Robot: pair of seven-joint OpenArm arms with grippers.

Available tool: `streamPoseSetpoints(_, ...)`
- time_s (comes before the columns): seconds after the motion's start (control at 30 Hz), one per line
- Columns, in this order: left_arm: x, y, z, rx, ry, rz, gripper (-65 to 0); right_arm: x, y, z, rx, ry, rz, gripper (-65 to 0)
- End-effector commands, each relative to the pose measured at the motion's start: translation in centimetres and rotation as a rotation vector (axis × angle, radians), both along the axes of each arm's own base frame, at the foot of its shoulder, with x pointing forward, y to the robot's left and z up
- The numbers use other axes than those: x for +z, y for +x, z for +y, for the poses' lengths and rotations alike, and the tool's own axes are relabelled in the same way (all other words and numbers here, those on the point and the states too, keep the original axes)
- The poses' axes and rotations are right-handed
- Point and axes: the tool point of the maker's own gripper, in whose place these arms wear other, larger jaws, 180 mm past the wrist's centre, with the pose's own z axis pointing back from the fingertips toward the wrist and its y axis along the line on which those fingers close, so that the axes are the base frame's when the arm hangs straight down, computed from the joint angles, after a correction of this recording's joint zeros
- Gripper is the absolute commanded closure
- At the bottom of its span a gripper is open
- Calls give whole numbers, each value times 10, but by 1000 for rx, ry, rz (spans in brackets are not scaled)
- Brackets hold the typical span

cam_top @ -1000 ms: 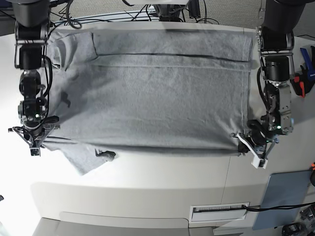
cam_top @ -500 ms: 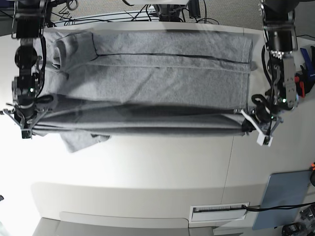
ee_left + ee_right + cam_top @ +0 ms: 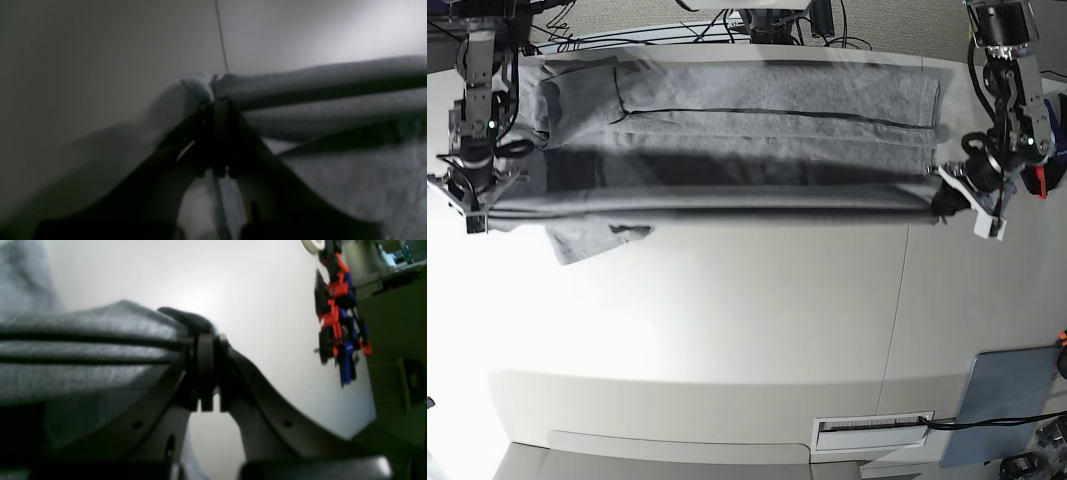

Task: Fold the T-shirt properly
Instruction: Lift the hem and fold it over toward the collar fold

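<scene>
While the heather-grey cotton T-shirt point(image 3: 727, 140) lies stretched across the white tabletop point(image 3: 727, 320) toward twelve o'clock, my left pincer point(image 3: 949, 195) clamps its three o'clock edge and my right pincer point(image 3: 475, 190) pinches its nine o'clock edge.

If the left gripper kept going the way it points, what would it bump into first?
Probably the white tabletop: the left gripper, shut on the T-shirt, points steeply down towards it. Depth is unclear.
</scene>
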Motion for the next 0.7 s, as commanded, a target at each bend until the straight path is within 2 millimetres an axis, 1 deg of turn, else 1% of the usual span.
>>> streamPoseSetpoints(0.0, 9, 4, 11, 15, 28, -23, 0, 26, 3, -12, -12, -69, -53, 0)
streamPoseSetpoints(0.13, -1, -11, 11, 14, 30, 15, 0, 29, -14, -17, -38, -103, -41, 0)
streamPoseSetpoints(0.23, -7, -22, 10, 7, 34, 37, 0, 26, -25, -18, -46, -129, -18, 0)
streamPoseSetpoints(0.47, -4, -36, 5, -25, 70, 42, 0, 8, -48, -17, -63, -123, 44, 0)
streamPoseSetpoints(0.67, -11, -44, 10, -20, 106, 75, 0, -15, -64, -4, -90, -61, 71, 0)
